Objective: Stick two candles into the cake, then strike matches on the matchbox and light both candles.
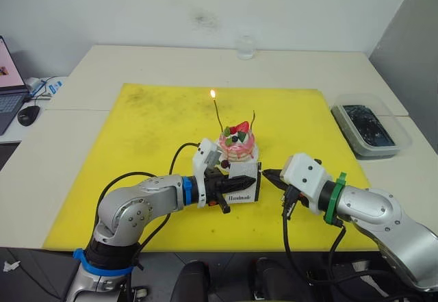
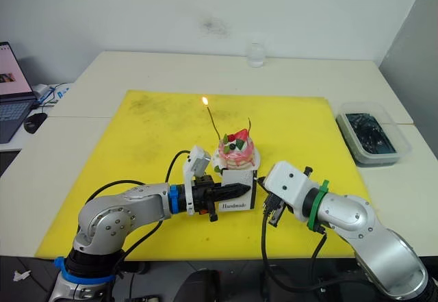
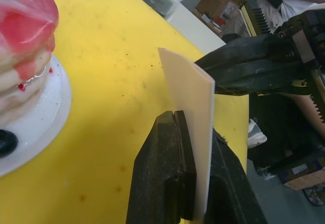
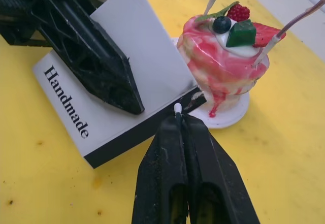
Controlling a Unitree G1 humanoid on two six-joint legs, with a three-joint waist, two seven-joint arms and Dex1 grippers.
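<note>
Cake [image 1: 238, 146] sits on its white plate near the middle of the yellow mat [image 1: 150, 131]. Two candles stand in it: the left candle [image 1: 217, 114] burns with a small flame, the right candle [image 1: 253, 119] is unlit. Matchbox [image 1: 244, 182] stands on edge just in front of the cake, black strip toward the right. Left gripper [image 1: 227, 186] has its fingers closed on the matchbox, one on each face. Right gripper [image 4: 179, 117] has its fingers pressed together on a match [image 4: 177, 108]; its white tip pokes out, touching or just beside the black strip. Clear tub [image 1: 369, 127] sits on the surface to the right, well apart.
</note>
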